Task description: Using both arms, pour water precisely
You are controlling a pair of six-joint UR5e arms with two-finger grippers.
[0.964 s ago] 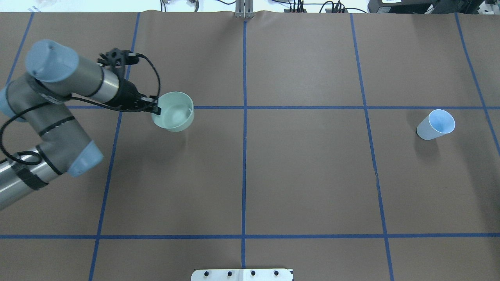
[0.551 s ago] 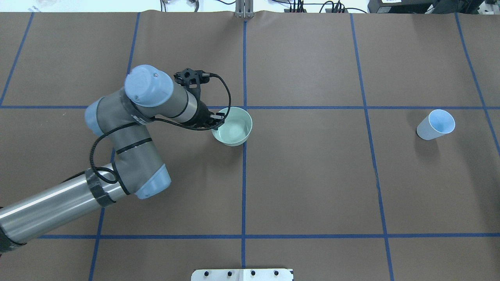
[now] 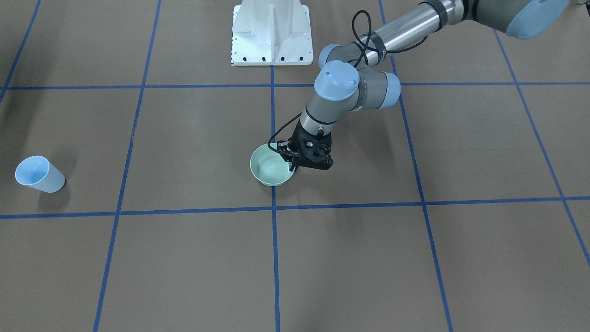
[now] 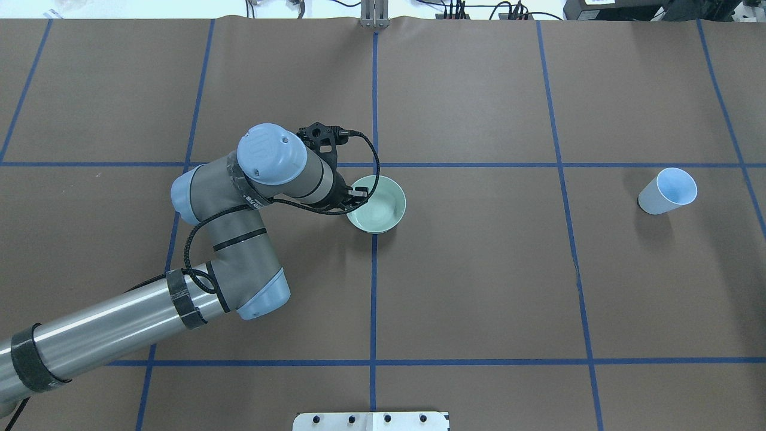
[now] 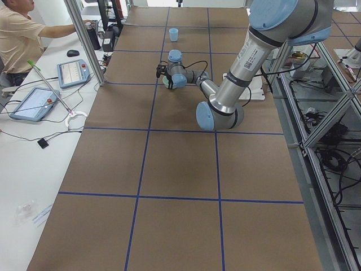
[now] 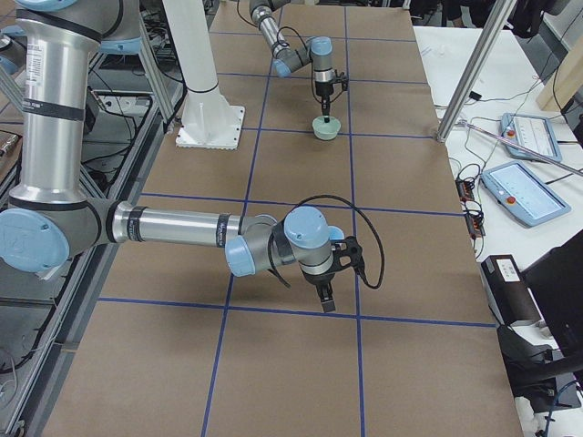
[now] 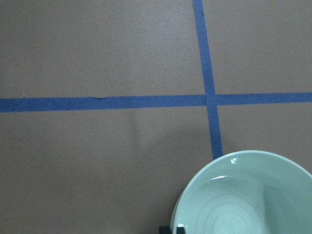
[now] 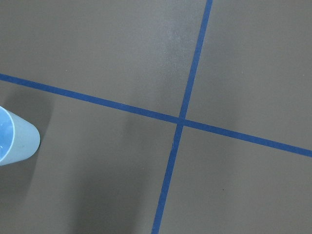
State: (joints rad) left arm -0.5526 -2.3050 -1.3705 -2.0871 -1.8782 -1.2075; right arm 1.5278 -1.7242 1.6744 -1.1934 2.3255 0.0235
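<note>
1. The bowl is gripped at its rim by the left gripper, jaws closed on it, at centre of the overhead frame.
2. No water is seen inside the bowl.
3. The cup stands far right, well apart.
4. The right gripper is spotted only from the side; its jaws cannot be judged.

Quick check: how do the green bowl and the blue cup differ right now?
The mint-green bowl is wide and shallow; the pale blue cup is narrower and tapered. The left gripper pinches the bowl's rim; nothing touches the cup. The bowl is near the table's middle, the cup far to the robot's right. Both stand upright, mouths open.
</note>
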